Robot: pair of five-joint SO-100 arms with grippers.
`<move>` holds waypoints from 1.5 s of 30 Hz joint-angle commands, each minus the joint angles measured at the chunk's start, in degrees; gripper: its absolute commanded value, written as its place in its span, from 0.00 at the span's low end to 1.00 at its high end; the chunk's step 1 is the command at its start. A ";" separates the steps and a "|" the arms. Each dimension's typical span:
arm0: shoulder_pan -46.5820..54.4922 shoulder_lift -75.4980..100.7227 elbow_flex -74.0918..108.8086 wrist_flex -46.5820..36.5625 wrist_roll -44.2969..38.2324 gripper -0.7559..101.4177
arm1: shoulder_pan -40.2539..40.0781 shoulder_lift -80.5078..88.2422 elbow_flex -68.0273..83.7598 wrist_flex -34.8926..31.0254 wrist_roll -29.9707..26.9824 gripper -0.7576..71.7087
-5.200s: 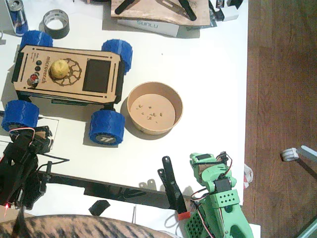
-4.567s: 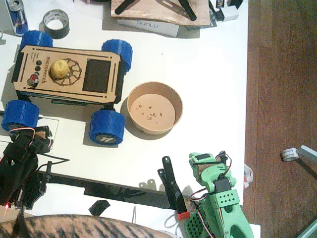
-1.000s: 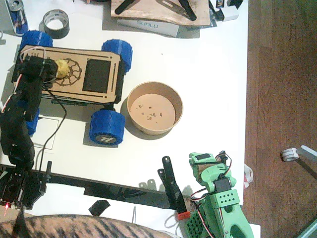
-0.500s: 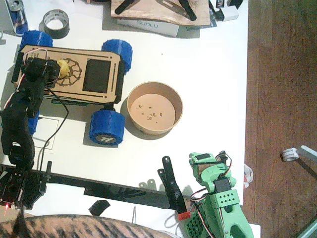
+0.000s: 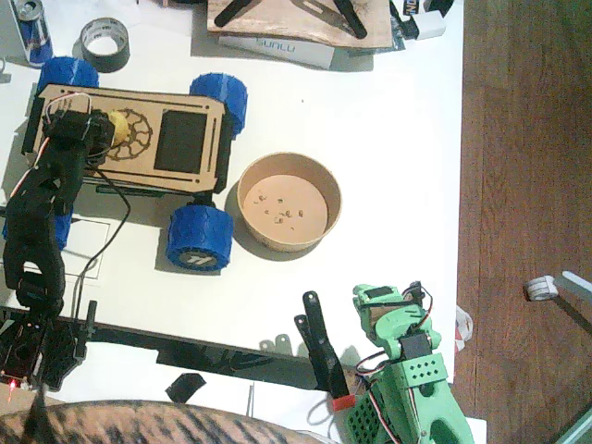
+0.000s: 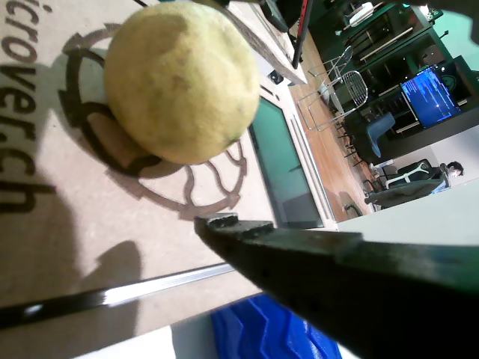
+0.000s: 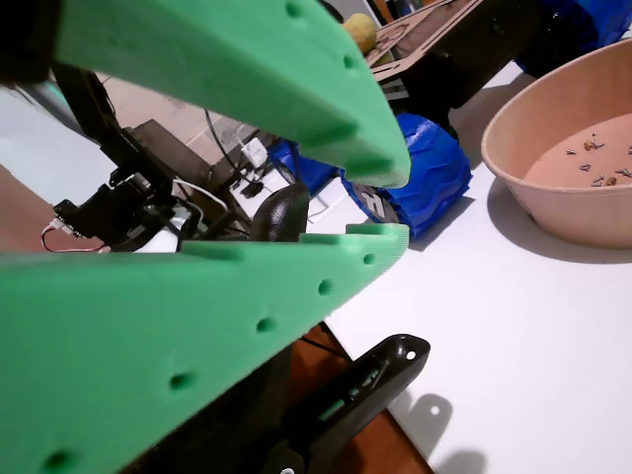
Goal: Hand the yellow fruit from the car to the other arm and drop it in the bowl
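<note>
The yellow fruit (image 5: 118, 128) sits on the gear pattern of the car (image 5: 185, 139), a tan wooden deck on blue wheels at the table's left. My black left arm reaches over the car's left end, its gripper (image 5: 91, 129) open right beside the fruit. In a wrist view the fruit (image 6: 183, 82) fills the upper middle above one black finger (image 6: 337, 277), with a gap between them. The tan bowl (image 5: 319, 176) stands right of the car, small screws on its base. The other arm, green, rests at the front with its gripper (image 5: 379, 298) holding nothing; its green jaws nearly meet (image 7: 390, 207).
A grey tape roll (image 5: 104, 42) and a can (image 5: 35, 28) stand behind the car. A wooden board and a box (image 5: 277, 44) lie at the back. Black parts (image 5: 319, 342) lie beside the green arm. The table's right edge (image 5: 460, 185) drops to wooden floor.
The left arm has come up from its rest at the front left to the car's deck and now edges closer to the fruit. The green arm has not moved.
</note>
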 commanded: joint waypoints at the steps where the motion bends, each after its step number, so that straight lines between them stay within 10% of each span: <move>1: 0.09 -2.81 -9.49 3.08 -0.18 0.36 | -0.53 0.35 -0.35 -1.23 -0.53 0.01; 45: 0.09 -16.79 -27.86 11.78 0.35 0.36 | -0.53 0.35 -0.35 -1.23 -0.70 0.01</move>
